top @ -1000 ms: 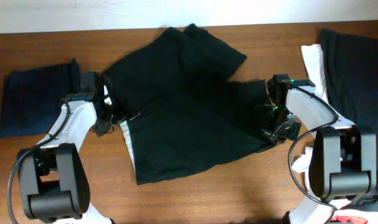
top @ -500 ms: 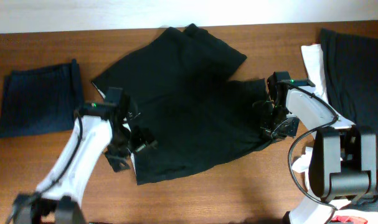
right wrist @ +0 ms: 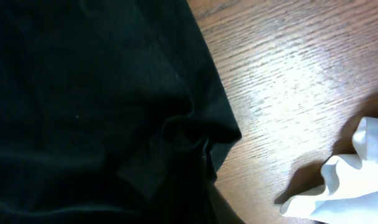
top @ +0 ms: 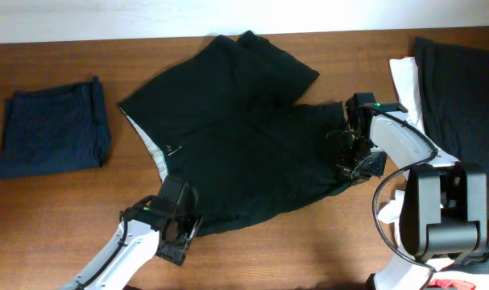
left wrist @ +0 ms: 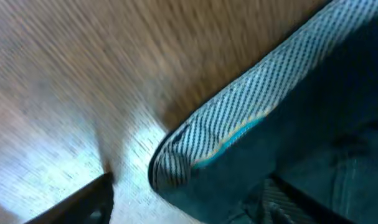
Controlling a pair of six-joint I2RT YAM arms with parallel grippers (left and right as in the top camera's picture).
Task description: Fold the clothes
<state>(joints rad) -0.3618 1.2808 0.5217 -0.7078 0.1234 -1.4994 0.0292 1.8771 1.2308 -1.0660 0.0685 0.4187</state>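
Observation:
The large black two-legged shorts (top: 236, 137) lie spread across the middle of the table. My left gripper (top: 178, 235) is at their near-left corner. In the left wrist view its fingers (left wrist: 195, 202) stand apart around that corner (left wrist: 238, 143), which shows a striped grey lining. My right gripper (top: 354, 159) sits on the right leg's edge. In the right wrist view the black cloth (right wrist: 83, 93) covers the left half or so and bunches into the jaws (right wrist: 207, 202), which look shut on it.
A folded dark navy garment (top: 51, 133) lies at the far left. A white cloth (top: 405, 76) and a large black garment (top: 462, 89) lie at the right edge. The white cloth also shows in the right wrist view (right wrist: 344, 186). Something red (top: 462, 283) is at the bottom right.
My left arm has swung from the shorts' upper left edge down to their near-left corner. The left edge now lies flat, showing pale lining. The right arm has not moved.

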